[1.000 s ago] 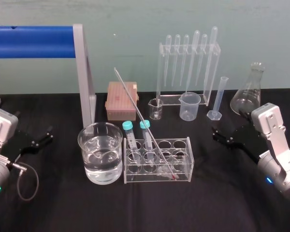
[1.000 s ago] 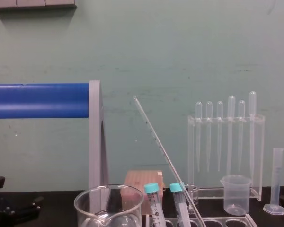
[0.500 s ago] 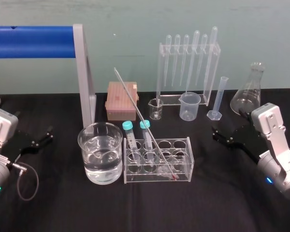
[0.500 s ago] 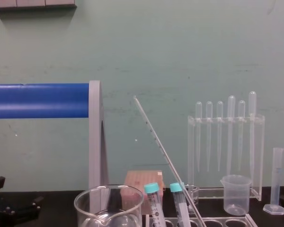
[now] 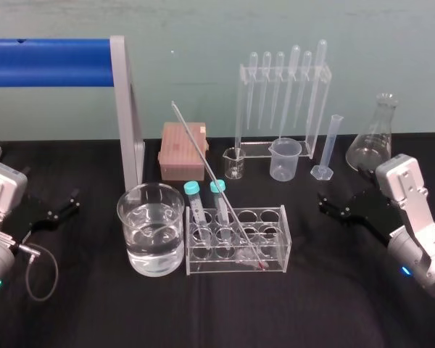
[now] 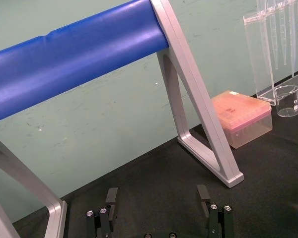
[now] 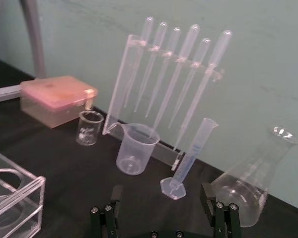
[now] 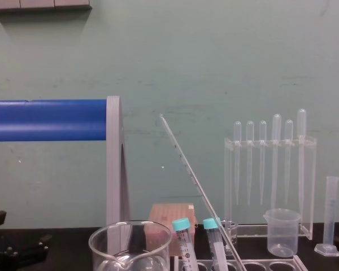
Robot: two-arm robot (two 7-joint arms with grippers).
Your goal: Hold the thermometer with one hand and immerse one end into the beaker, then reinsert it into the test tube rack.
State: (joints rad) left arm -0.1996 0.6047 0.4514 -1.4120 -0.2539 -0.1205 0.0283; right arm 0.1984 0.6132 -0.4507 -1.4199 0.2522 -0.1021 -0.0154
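The thermometer (image 5: 201, 156) is a very long, thin rod of clear glass with tiny dark marks along it and a small red tip at its foot. It stands in the test tube rack (image 5: 272, 254), leaning hard rather than upright. Its foot is low in the rack's right half and its top tilts up and away to the left, far above everything near it. From the chest view the thermometer (image 8: 192, 175) draws a slanted line across the green wall. I can't quite make out through the clear plastic which hole it passes through. Two teal-capped tubes (image 5: 192, 190) sit at the rack's left end, just beside the rod. The beaker (image 5: 130, 210) is wide clear glass, roughly half full of what looks like water, and stands just left of the rack. The thermometer stands free of both grippers.

The left gripper (image 5: 74, 201) rests low at the left side of the black table (image 5: 217, 312), well apart from the beaker. Its wrist view shows its fingers (image 6: 111, 196) spread wide with nothing between them. The right gripper (image 5: 323, 203) lies at the right, pointing in toward the rack but well clear of it. Its fingers (image 7: 206, 193) are likewise wide apart and empty. Behind the rack stand a pink tip box (image 5: 183, 148), a pipette stand (image 5: 283, 72) and a small plastic beaker (image 5: 285, 159).
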